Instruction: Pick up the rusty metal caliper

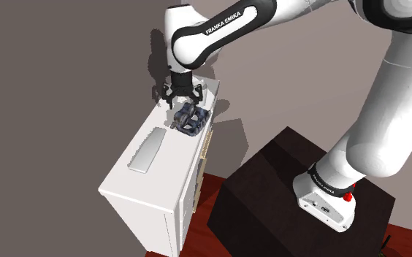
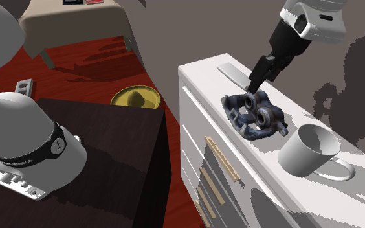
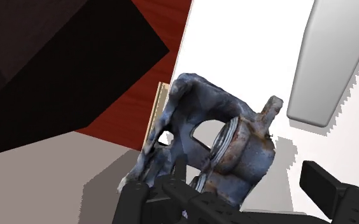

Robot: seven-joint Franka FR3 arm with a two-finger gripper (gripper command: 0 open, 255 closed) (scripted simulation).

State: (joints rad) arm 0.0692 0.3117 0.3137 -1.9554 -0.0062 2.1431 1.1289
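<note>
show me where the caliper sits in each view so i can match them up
Shoulder view: caliper at the far end of the white cabinet top, upper middle.
Second exterior view: caliper right of centre, between grey slab and white mug.
Wrist view: caliper in the middle, grey slab beside it.
Shared landmark: the flat grey slab on the cabinet top.

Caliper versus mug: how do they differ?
The caliper is dark blue-grey with rusty patches; the mug is plain white. The caliper is lumpy and pierced; the mug is smooth and round. The gripper hangs over the caliper, not the mug. Both rest on the white cabinet.
</note>
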